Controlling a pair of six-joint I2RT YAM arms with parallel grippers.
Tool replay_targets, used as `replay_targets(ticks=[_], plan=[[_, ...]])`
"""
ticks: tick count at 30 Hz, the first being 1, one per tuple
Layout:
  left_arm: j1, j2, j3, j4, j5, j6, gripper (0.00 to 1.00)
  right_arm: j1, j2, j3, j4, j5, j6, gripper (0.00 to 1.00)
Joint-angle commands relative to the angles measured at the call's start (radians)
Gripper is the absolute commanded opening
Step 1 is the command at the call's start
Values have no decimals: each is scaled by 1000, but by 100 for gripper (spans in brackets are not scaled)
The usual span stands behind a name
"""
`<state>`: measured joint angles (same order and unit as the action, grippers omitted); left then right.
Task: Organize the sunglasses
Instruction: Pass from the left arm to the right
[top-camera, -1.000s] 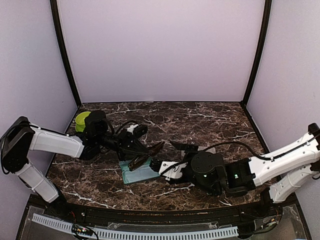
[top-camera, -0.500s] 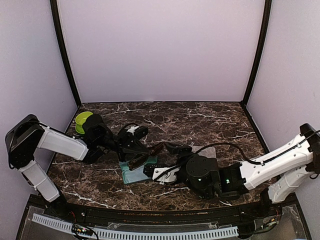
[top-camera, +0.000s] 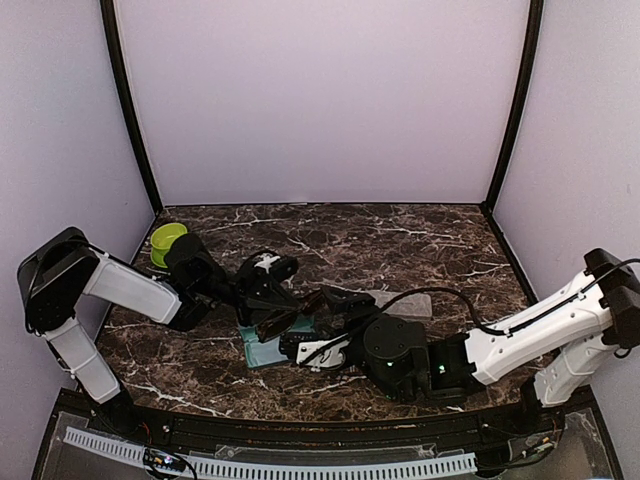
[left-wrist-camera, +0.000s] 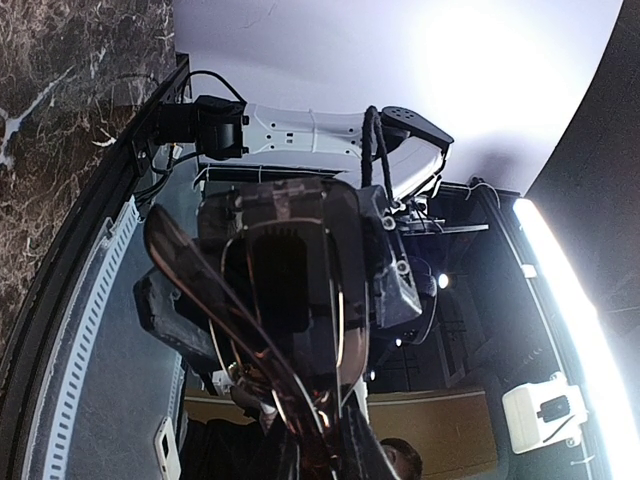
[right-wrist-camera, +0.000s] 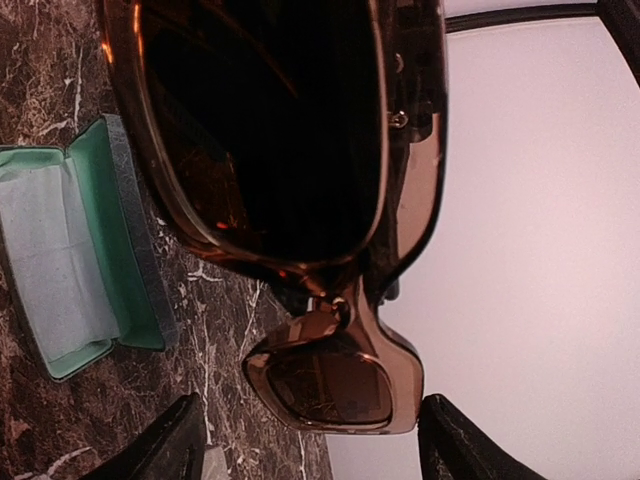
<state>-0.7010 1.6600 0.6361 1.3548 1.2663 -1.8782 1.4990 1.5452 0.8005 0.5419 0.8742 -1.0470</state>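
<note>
Brown-lensed sunglasses clamped in left end effector, held well above the table, over an open green case. Right end effector apart, fingers either side of a lens.

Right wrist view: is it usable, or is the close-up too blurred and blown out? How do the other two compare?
Right wrist: the sunglasses fill the frame, soft and dark, against a washed-out pale backdrop; the open case is legible. Left wrist: backlit, with glare at upper right and a bright strip light. Top external: evenly lit, but dark parts blend into the marble table.
</note>
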Motion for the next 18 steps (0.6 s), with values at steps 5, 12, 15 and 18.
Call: replay_targets(ticks=[5, 12, 15, 18], plan=[[-20, 8, -4, 45, 5, 0, 0, 9, 41, 27, 161, 48, -126, 64], [-22, 19, -3, 63, 4, -13, 0, 9, 70, 21, 192, 60, -150, 52], [-22, 26, -3, 83, 4, -27, 0, 8, 72, 16, 209, 64, -164, 49], [-24, 34, -4, 111, 2, -44, 0, 9, 81, 11, 234, 67, -183, 45]])
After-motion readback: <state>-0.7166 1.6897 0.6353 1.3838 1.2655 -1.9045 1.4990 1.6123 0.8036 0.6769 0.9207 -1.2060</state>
